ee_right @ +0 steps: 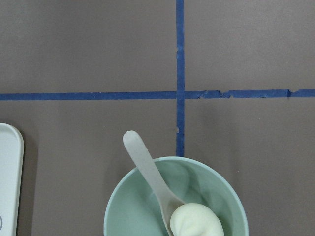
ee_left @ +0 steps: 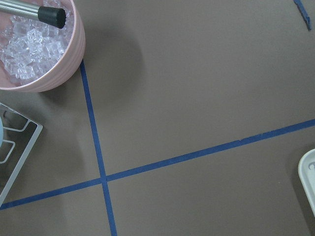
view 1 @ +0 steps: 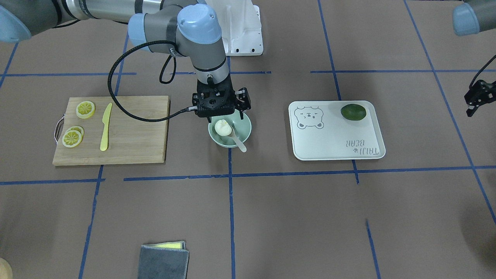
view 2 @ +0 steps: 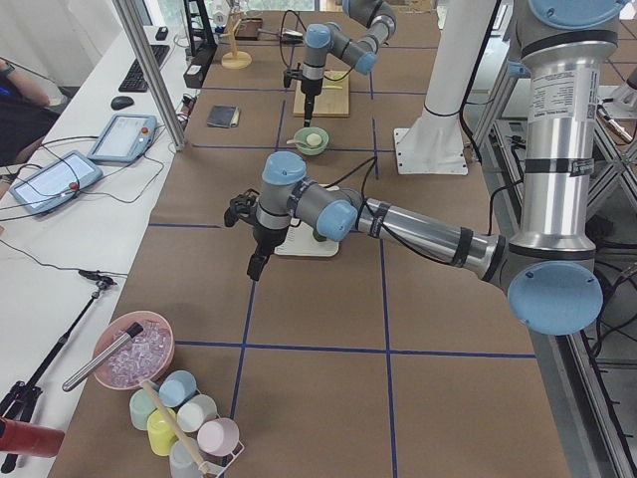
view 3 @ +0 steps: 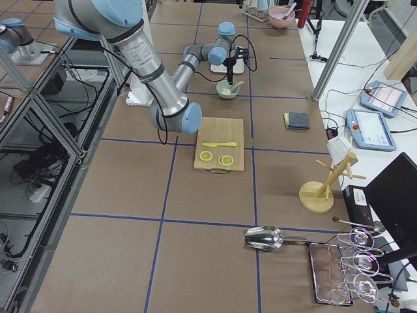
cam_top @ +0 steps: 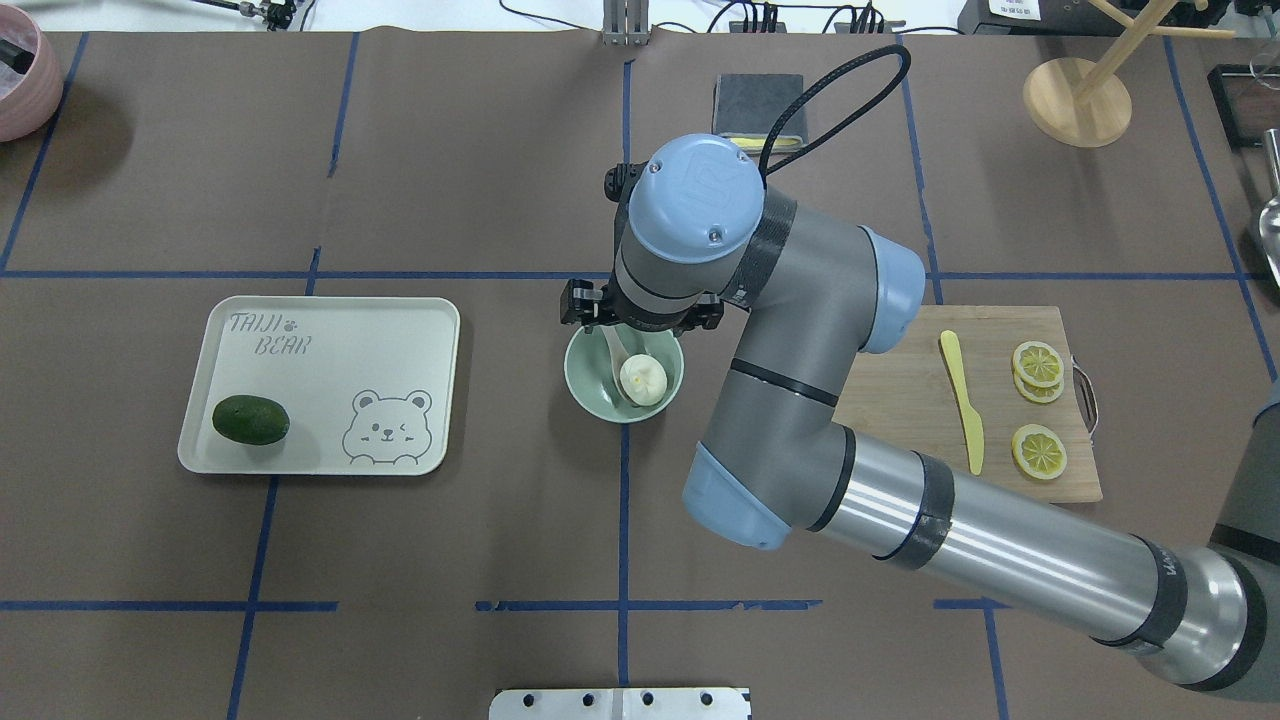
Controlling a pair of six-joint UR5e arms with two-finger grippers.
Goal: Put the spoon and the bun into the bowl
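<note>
The pale mint-green bowl stands upright on the brown table. The cream-white bun, its pleated top up, sits inside it, off centre. The translucent off-white spoon has its scoop in the bowl, seemingly tucked against the bun. Its handle slants up and out over the rim.

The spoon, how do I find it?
Between the wooden board and the bear tray sits a green bowl. The spoon leans in it beside the white bun, its handle over the rim. It is pale and scooped, unlike the flat yellow knife.
</note>
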